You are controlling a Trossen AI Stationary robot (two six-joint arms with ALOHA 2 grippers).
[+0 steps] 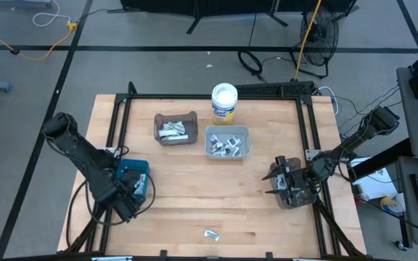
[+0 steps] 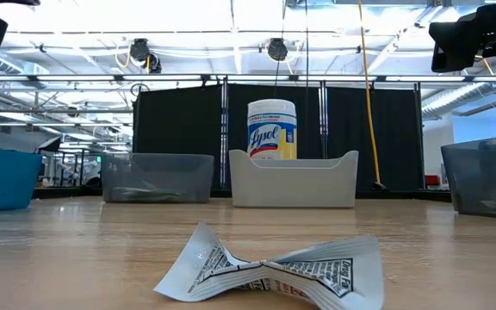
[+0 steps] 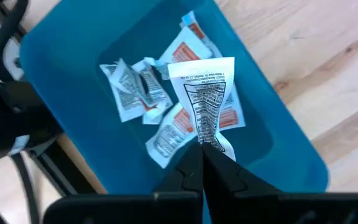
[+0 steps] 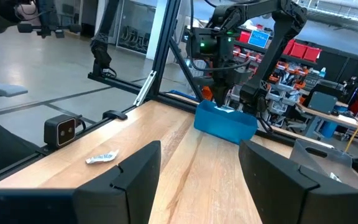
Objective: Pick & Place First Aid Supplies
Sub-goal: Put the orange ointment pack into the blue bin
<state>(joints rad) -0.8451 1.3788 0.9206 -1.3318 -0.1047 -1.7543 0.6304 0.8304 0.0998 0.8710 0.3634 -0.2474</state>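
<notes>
One packet [image 3: 205, 99] is hanging from the left gripper [image 3: 202, 163], whose fingers are pinching its lower edge tight over the blue bin [image 3: 291, 149]. Since the grip is catching only a thin margin of slick, crinkled foil-paper, the packet may be sticking to a finger on release, or fluttering past the rim. Below it, several flat white packets [image 3: 138, 87] with red and black print are lying creased on the bin's smooth plastic floor. Farther out, one twisted packet [image 1: 210, 234] is lying on the wood table [image 1: 180, 196] near the front edge. The right gripper [image 4: 197, 168] is waiting by the table's right edge, fingers spread, holding nothing.
</notes>
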